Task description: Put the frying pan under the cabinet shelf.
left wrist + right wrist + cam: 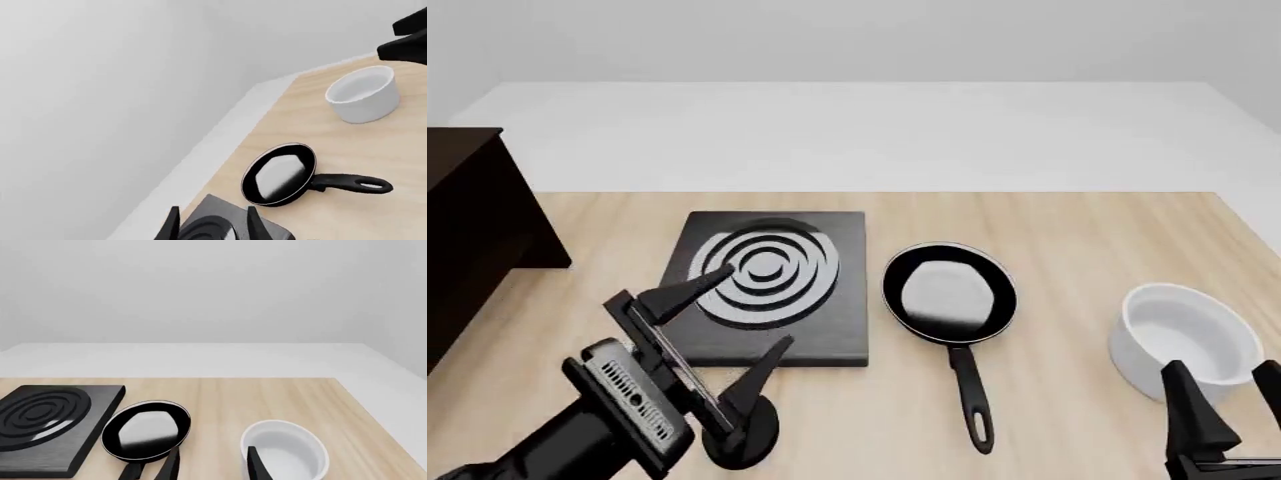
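Note:
The frying pan (950, 292) lies flat on the wooden table, right of the stove plate, with its handle (972, 400) pointing toward the arms' side. It also shows in the left wrist view (279, 174) and the right wrist view (147, 430). The dark cabinet shelf (467, 240) stands at the far left edge. My left gripper (723, 335) is open and empty over the stove plate's near edge, left of the pan. My right gripper (1228, 400) is open and empty at the near right, by the white bowl.
A square black stove plate (771, 285) with silver rings lies between cabinet and pan. A white bowl (1185, 340) stands right of the pan. A small black round knob (741, 435) sits below the left gripper. The table's far edge meets a white surface.

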`<move>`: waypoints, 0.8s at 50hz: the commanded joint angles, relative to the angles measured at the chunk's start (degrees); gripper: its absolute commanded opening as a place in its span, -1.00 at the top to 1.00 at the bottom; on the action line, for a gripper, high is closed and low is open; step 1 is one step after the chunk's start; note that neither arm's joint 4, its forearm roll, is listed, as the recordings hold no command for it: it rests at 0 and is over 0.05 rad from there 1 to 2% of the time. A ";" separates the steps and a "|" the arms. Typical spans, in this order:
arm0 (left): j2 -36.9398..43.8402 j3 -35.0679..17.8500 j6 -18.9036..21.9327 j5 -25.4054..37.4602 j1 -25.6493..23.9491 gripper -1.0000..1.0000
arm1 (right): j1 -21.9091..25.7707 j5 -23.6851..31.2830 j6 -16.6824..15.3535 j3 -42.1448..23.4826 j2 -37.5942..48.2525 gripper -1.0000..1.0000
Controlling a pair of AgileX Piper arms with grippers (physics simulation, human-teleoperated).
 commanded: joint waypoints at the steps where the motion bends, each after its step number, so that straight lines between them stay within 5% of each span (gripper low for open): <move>1: 5.50 0.22 6.95 -5.09 -4.60 -1.00 | 0.00 0.00 0.00 0.00 0.00 -1.00; 11: 10.40 -0.08 11.33 -8.68 -7.78 -1.00 | 0.00 0.00 -0.01 0.00 0.00 -1.00; 16: 17.02 0.48 16.81 -14.90 -8.97 -1.00 | 0.00 0.00 0.00 0.00 0.00 -1.00; 40: 25.67 -1.17 29.02 -19.17 -14.62 -1.00 | 0.00 0.00 0.01 0.00 0.00 -1.00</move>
